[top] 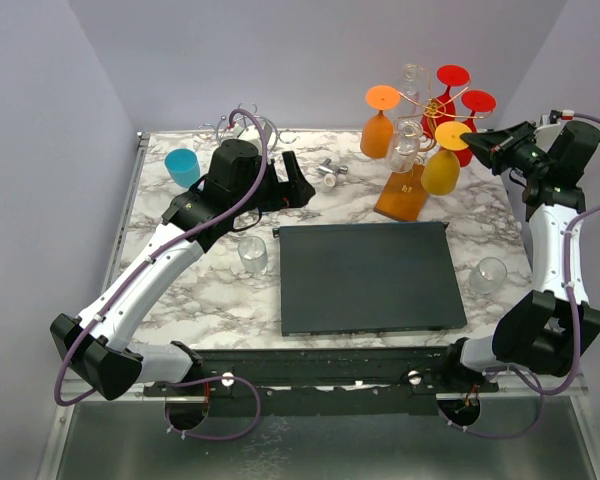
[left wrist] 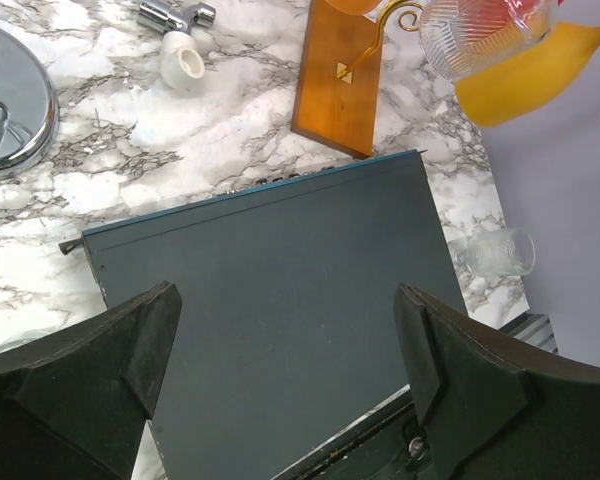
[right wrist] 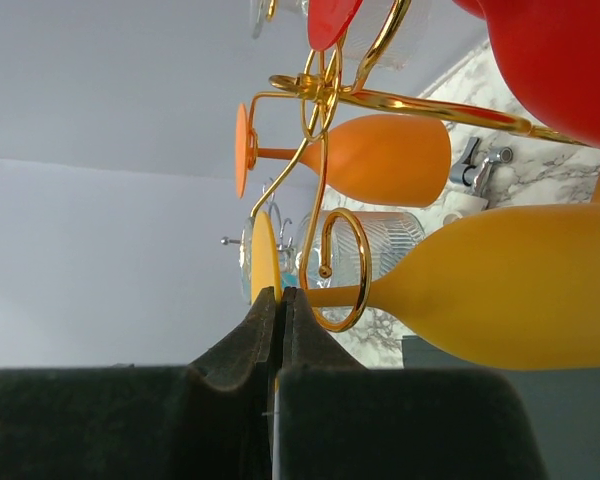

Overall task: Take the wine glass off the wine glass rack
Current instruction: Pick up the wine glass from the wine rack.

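The wine glass rack (top: 401, 193) has an orange-brown wooden base (left wrist: 338, 80) and a gold wire stem with curly hooks (right wrist: 345, 270). It stands at the back right of the table. A yellow wine glass (top: 441, 172) hangs upside down from one hook, its stem inside the gold loop (right wrist: 500, 285). My right gripper (top: 477, 140) is shut on the edge of that glass's round foot (right wrist: 265, 255). Orange (top: 377, 135), red (top: 450, 75) and clear (top: 405, 145) glasses hang on the other hooks. My left gripper (top: 302, 190) is open and empty above the dark mat (left wrist: 280, 280).
The dark rectangular mat (top: 368, 277) lies mid-table. Clear glasses stand at its left (top: 252, 254) and right (top: 488, 275). A blue cup (top: 182, 167), a chrome wire stand (top: 245, 125) with a round base (left wrist: 10, 100) and a small chrome-and-white piece (top: 330, 172) sit at the back.
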Available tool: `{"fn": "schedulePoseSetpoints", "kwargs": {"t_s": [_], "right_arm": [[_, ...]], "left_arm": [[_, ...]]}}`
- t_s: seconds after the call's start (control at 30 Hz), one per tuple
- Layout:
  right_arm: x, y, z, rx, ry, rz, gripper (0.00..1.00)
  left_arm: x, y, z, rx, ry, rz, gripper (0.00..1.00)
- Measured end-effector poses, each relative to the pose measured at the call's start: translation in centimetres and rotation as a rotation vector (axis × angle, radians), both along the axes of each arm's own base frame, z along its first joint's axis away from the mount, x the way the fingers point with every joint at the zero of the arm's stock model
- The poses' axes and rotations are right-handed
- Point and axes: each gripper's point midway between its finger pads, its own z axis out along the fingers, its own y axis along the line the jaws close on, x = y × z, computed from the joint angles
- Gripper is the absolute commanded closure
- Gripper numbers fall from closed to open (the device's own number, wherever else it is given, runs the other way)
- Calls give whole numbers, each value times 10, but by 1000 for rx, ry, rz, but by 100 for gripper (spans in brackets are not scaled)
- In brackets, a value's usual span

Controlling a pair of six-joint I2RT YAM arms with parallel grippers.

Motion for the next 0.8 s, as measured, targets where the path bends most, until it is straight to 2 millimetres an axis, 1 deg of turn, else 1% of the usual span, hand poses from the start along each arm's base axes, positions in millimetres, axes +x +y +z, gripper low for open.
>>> {"fn": "schedulePoseSetpoints", "kwargs": {"t_s": [0.27, 0.5, 0.8], "right_arm": [[3, -1, 4, 3, -15, -4, 99], [18, 0, 8, 11, -24, 5, 100], [30, -8, 8, 5, -34, -59, 99]], "left_arm": [[0, 0, 0, 0, 0, 0, 3], [0, 0, 0, -1, 1, 0, 4], [0, 0, 0, -5, 3, 3, 3]]}}
